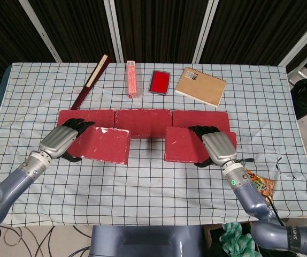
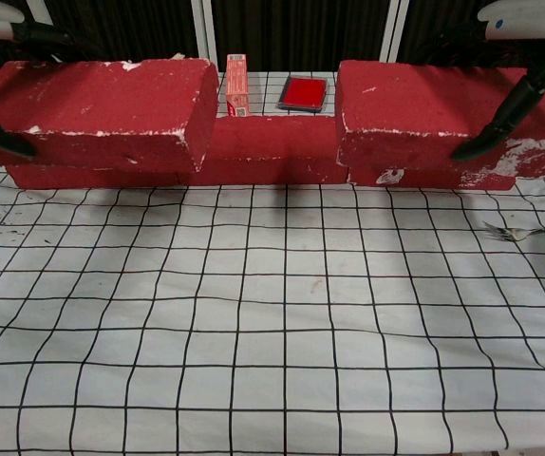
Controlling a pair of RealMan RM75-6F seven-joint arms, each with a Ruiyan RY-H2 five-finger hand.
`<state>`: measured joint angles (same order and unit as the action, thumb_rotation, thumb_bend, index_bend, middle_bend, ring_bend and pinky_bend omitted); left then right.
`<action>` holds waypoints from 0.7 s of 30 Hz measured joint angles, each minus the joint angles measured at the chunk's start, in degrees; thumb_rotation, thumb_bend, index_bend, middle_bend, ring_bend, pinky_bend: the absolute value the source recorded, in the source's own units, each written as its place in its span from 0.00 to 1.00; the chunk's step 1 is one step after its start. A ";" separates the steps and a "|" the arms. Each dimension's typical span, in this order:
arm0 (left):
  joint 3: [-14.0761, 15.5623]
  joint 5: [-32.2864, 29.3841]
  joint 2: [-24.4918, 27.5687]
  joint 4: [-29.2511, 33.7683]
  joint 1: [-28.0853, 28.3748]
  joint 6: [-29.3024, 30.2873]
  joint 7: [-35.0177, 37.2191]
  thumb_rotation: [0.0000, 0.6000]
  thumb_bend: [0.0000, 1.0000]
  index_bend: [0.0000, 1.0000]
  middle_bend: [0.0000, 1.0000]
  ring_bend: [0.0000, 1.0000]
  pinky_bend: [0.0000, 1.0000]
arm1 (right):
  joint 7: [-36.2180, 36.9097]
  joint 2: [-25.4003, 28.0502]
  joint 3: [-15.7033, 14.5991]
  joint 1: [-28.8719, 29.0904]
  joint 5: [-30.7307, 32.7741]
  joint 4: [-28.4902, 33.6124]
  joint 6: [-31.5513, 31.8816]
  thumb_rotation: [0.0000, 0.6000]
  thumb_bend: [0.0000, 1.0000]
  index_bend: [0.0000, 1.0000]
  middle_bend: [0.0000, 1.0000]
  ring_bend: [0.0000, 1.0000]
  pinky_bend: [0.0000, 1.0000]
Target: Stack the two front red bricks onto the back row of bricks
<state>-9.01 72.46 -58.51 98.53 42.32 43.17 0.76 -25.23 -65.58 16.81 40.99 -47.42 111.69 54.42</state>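
Nearest the robot, the table (image 1: 159,198) wears a white cloth with black squares, and one fork (image 2: 519,231) lies on it at the right, next to one small snack bag (image 1: 260,182) that the right arm partly hides. There are five red bricks in all. Two of them are up in the air, one in each hand. The left hand (image 1: 62,140) comes in from the lower left on a grey arm and holds the left brick (image 1: 104,145) by its left end, with dark fingers over the top and the thumb under the front. The right hand (image 1: 216,146) comes in from the lower right and holds the right brick (image 1: 188,144) by its right end the same way. Both hands are wrapped tight on their bricks, not spread wide. In the chest view the two held bricks sit higher than the row behind them, and dark shadows lie on the cloth below them. Behind them is the back row (image 1: 143,119) of three bricks, lying end to end on the cloth. The held bricks hang over the front edge of that row, and it is hard to tell whether they touch it. Far back on the table there are four more things in a line: one folded fan (image 1: 91,80), one thin pink box (image 1: 132,78), one flat red case (image 1: 159,81), and one brown notebook (image 1: 200,86).
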 measured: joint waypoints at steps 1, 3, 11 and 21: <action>-0.66 -1.81 -0.21 -0.66 1.35 -1.46 -0.57 1.00 0.20 0.03 0.15 0.04 0.08 | 0.65 0.52 0.52 0.65 0.96 -0.66 -1.54 1.00 0.31 0.30 0.31 0.31 0.22; -1.51 -4.61 -0.74 -2.14 3.35 -3.58 -1.45 1.00 0.20 0.03 0.15 0.04 0.08 | 1.91 1.57 1.40 2.23 2.94 -2.91 -5.03 1.00 0.31 0.30 0.31 0.31 0.22; -3.22 -14.04 -6.07 -12.49 9.93 -9.34 -4.19 1.00 0.20 0.03 0.15 0.04 0.08 | 6.15 2.63 2.30 7.96 6.77 -13.78 -14.86 1.00 0.32 0.30 0.31 0.30 0.22; -3.43 -15.49 -11.16 -20.80 12.00 -11.78 -1.63 1.00 0.20 0.04 0.15 0.04 0.08 | 10.38 -1.08 1.68 12.05 6.29 -21.55 -18.52 1.00 0.32 0.30 0.31 0.31 0.22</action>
<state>-12.43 56.96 -69.66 77.73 54.32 31.39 -0.87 -14.86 -66.66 18.49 53.04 -41.13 90.14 35.89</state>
